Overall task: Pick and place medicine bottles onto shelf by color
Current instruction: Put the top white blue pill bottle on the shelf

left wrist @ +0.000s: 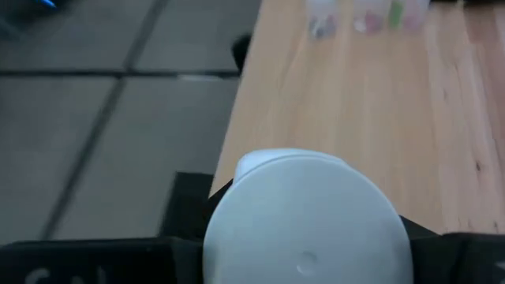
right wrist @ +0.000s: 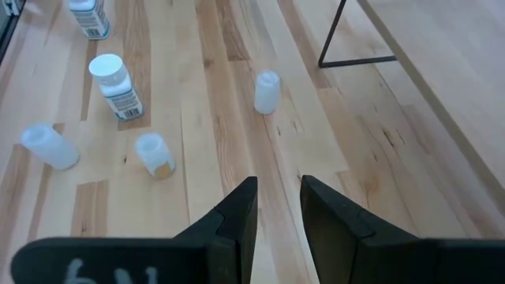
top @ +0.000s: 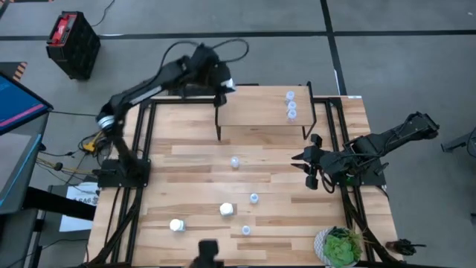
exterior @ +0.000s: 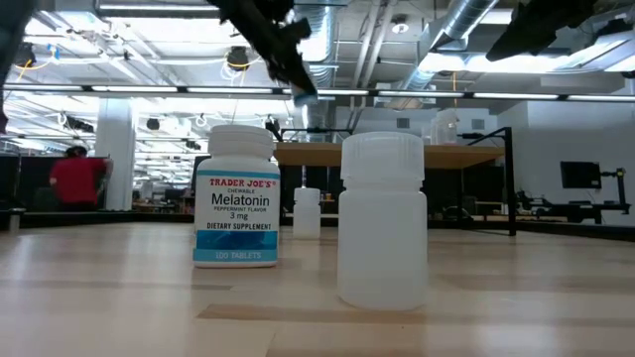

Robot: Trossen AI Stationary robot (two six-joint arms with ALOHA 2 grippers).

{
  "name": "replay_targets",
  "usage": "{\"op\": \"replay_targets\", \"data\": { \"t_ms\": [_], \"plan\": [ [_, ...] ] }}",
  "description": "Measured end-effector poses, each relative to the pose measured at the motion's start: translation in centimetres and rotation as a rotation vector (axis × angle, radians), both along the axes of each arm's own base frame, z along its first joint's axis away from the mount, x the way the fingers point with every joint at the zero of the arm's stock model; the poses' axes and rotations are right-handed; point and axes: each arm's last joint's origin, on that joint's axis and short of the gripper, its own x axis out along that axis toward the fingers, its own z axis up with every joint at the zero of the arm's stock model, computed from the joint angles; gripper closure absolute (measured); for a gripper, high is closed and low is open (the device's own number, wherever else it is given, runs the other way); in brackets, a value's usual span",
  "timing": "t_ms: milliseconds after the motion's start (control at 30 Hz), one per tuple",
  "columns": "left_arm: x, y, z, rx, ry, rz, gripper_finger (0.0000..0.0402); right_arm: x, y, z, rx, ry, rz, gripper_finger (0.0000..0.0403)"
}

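My left gripper (top: pixel 222 86) is shut on a white medicine bottle (left wrist: pixel 308 225) above the far left corner of the light-wood shelf (top: pixel 264 109). Three small pale bottles (top: pixel 291 104) stand on the shelf's right part. My right gripper (top: pixel 308 165) hovers open and empty over the table, right of the shelf's near legs; its fingers (right wrist: pixel 237 217) stand slightly apart. On the table stand two white bottles (top: pixel 227 210) (top: pixel 176 225) and three small translucent ones (top: pixel 235 161) (top: pixel 253 198) (top: pixel 245 230). My left gripper holds the white bottle between its two fingers, one on each side of the bottle's body (left wrist: pixel 221 237). The bottle's round end (left wrist: pixel 316 197) faces the wrist camera and hides the contact. The bottle is lifted clear, above the shelf's left end.
A potted green plant (top: pixel 341 247) stands at the table's near right corner. The shelf's thin black legs (top: pixel 217 125) (top: pixel 306 125) stand on the table's far half. In the low view a labelled melatonin bottle (exterior: pixel 235 198) and a plain white bottle (exterior: pixel 383 223) stand close to the camera.
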Motion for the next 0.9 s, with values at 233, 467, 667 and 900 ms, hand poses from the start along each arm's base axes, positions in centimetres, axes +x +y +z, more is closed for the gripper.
{"op": "replay_targets", "data": {
  "t_ms": [233, 467, 667, 900],
  "plan": [
    [1.9, 4.9, -2.7, -0.147, 0.121, -0.059, 0.0279, 0.0, 0.0, 0.0, 0.0, 0.001, 0.0, 0.0282],
    [3.8, 5.5, -5.7, -0.222, 0.242, -0.097, 0.0279, 0.0, 0.0, 0.0, -0.001, 0.002, 0.0, 0.0282],
    [4.3, 5.1, -6.0, -0.206, 0.263, -0.114, 0.025, 0.0, 0.0, 0.0, -0.002, 0.004, 0.0, 0.0282],
    [4.9, 4.4, -6.1, -0.127, 0.326, -0.079, 0.0203, 0.0, 0.0, -0.1, -0.003, 0.007, 0.0, 0.0282]
  ]
}}
